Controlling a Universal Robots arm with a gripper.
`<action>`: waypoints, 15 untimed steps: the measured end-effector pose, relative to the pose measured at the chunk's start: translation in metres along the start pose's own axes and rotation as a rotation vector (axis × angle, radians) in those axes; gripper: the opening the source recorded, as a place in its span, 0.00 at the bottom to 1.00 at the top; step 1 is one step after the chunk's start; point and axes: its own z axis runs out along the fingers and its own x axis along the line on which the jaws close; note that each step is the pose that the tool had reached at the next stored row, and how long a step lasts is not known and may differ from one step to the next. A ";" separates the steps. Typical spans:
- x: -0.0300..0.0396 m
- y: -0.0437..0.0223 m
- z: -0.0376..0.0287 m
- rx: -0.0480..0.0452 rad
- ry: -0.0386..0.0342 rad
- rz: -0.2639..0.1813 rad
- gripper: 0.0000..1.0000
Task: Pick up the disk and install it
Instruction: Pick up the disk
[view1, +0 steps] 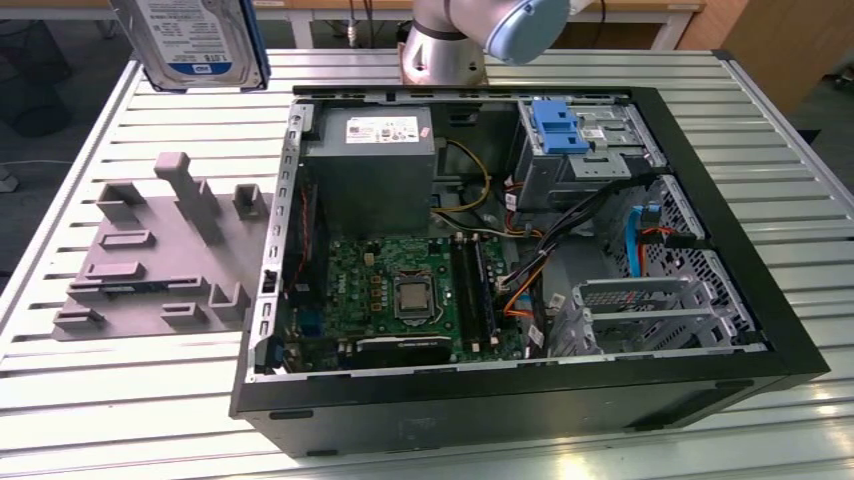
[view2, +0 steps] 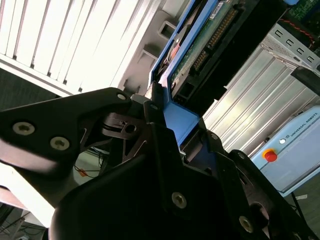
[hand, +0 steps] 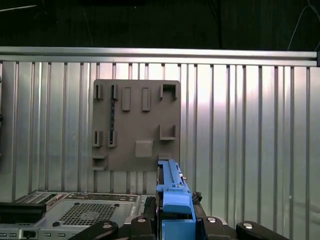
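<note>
One disk (view1: 187, 45) is in the air, folks, hanging over the far corner of the table (view1: 80, 400) on the exterior view's left. It's beyond the grey fixture plate (view1: 147, 270) and well apart from the open computer case (view1: 534, 400). The gripper (hand: 175, 222) is pinching it: in both wrist views the black fingers (view2: 152, 107) are closed against its blue side rail (view2: 182, 120), with no gap to speak of.

I read this step as the carry. Done well, it wants a firm, even squeeze across the rails so the disk can't pivot in the grip, and a quiet wrist with no twisting. It also needs height enough to clear the case's upright wall. The loose cables (view1: 534, 270) inside, near the blue bracket (view1: 554, 125), are what I'd steer wide of.

Now the pose. In the exterior view the disk stands on edge with its labelled face towards the camera. I judge its long axis close to upright, lower end towards the table (the upper end runs out of the picture, so that's a judgement). In the first wrist view it's edge-on, the rail running straight out from the gripper towards the table, with the fixture plate beyond it.
</note>
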 end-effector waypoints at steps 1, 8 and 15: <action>0.0000 -0.0010 0.0000 0.0000 0.0000 0.000 0.36; 0.0000 -0.0073 0.0000 0.0000 0.0000 0.000 0.36; 0.0000 -0.0189 -0.0001 0.0000 0.0000 0.000 0.36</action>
